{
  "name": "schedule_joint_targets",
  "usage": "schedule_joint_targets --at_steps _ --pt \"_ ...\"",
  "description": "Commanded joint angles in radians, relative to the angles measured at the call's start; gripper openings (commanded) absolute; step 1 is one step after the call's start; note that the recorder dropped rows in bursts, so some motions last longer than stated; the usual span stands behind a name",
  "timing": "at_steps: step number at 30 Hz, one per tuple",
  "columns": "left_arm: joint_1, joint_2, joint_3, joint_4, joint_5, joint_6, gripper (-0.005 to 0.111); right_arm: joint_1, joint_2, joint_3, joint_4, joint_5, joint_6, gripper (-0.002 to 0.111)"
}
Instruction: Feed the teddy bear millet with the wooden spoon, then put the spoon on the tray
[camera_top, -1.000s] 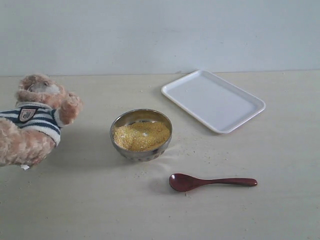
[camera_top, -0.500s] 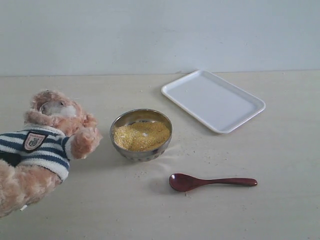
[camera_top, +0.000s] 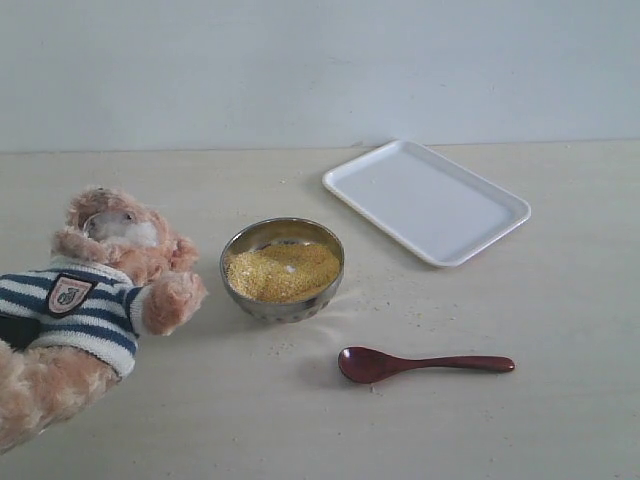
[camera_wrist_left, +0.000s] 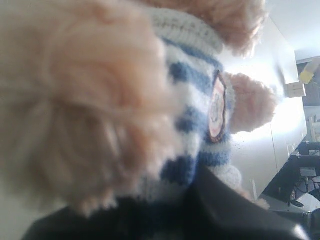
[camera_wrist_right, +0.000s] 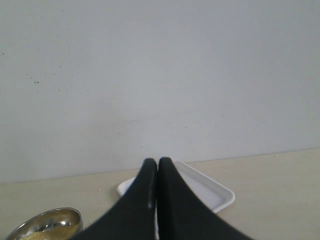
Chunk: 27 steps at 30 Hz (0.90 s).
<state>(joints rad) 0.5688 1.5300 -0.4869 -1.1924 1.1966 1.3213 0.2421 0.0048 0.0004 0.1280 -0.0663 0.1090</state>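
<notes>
The teddy bear hangs tilted at the left, its head and one paw turned toward the steel bowl of millet. In the left wrist view the bear fills the picture, and my left gripper is shut on its striped body. The wooden spoon lies on the table in front of the bowl, handle pointing right. At the back right sits the white tray, with nothing on it. My right gripper is shut and empty, raised, facing the tray; the exterior view does not show it.
Specks of millet are scattered on the table around the bowl and the spoon. A plain wall stands behind the table. The bowl's rim shows at the corner of the right wrist view.
The teddy bear has moved right and down toward the bowl, still in my left gripper. The spoon, the bowl and the tray have not moved.
</notes>
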Motion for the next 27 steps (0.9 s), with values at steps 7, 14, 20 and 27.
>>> schedule_joint_targets --at_steps 7,14,20,27 --pt "0.005 -0.009 0.004 -0.003 0.025 0.007 0.007 -0.003 -0.005 0.000 -0.003 -0.011 -0.005 0.000" --pt "0.005 -0.009 0.004 -0.003 0.025 0.007 0.007 -0.003 -0.005 0.000 -0.003 -0.040 -0.003 0.000" --pt "0.005 -0.009 0.004 -0.003 0.025 0.007 0.007 -0.003 -0.005 0.000 -0.001 -0.114 -0.003 0.000" --pt "0.005 -0.009 0.004 -0.003 0.025 0.015 0.007 -0.003 -0.005 0.000 0.022 -0.234 0.130 0.000"
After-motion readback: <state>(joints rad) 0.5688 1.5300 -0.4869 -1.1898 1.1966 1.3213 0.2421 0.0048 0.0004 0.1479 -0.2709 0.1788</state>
